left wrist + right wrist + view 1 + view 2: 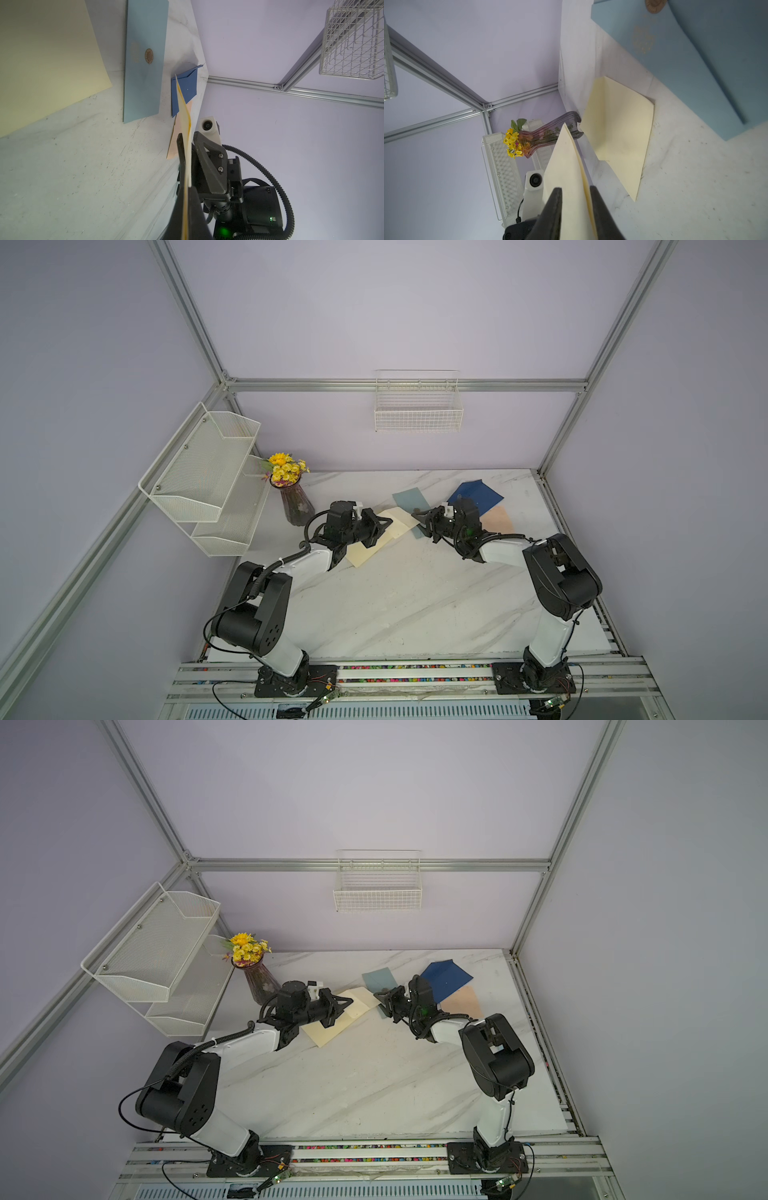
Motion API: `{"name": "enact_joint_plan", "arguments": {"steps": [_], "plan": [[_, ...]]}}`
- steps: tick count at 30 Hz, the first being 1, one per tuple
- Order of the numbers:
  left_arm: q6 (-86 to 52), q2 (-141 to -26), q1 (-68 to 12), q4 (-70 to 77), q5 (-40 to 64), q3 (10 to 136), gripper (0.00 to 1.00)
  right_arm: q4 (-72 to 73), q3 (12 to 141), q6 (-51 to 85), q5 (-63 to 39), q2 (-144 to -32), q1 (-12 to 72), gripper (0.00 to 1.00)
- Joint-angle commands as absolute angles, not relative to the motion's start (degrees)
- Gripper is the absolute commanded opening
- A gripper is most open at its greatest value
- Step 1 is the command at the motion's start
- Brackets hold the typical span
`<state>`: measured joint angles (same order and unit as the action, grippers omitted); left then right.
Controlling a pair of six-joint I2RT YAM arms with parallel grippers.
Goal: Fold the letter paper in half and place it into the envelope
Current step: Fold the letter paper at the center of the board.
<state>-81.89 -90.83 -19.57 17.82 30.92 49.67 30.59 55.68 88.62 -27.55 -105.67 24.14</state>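
Left gripper (188, 191) fills the near view: its jaws are clamped on the cream paper (185, 118), which is held on edge above the bench (415, 593). Opposite, the right gripper (576, 190) is set astride that paper, two layers showing between its jaws; whether they are pinched cannot be told. Below, a creased cream part (618, 128) is seen lying flat on the bench, and whether it is the same sheet cannot be told. The fold is judged to be in hand, the crease not yet pressed. Next, the edges would have to be matched and the crease flattened before an envelope is approached. Now the count: two grippers; two envelopes, the pale blue envelope (410, 498) bearing a round seal and the dark blue envelope (478, 491) with its flap open; one peach sheet (496, 520); one vase (296, 506); one rack (199, 472); one basket (417, 414).
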Motion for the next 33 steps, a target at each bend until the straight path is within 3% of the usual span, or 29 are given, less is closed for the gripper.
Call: {"name": "enact_joint_plan", "arguments": {"steps": [1,5,13,14,16,19,26,33], "plan": [[-80.7,-88.7,-19.6,18.7,31.6,49.6,0.00,33.1,55.4,89.6,-27.1,-106.7,23.9,0.15],[-80.5,-88.6,-19.7,18.7,31.6,49.6,0.00,33.1,55.3,89.6,-27.3,-106.8,23.9,0.00],[-79.3,-87.6,-19.7,16.9,32.2,49.5,0.00,33.1,54.8,89.2,-27.6,-106.2,23.0,0.00],[-79.1,-87.4,-19.7,16.6,32.3,49.3,0.00,33.1,54.7,89.1,-27.7,-106.1,22.9,0.15],[-78.9,-86.9,-19.7,16.5,32.3,48.8,0.00,33.0,54.4,89.1,-27.6,-105.9,22.6,0.33],[-78.7,-86.2,-19.7,16.2,32.4,48.0,0.00,33.1,54.3,88.9,-27.6,-105.9,22.5,0.37],[-78.5,-85.5,-19.7,15.9,32.7,47.3,0.00,33.3,53.7,89.0,-27.3,-105.7,22.5,0.02],[-77.9,-85.7,-19.6,15.7,33.1,47.9,0.00,33.3,53.1,89.0,-27.0,-105.2,22.4,0.00]]}}
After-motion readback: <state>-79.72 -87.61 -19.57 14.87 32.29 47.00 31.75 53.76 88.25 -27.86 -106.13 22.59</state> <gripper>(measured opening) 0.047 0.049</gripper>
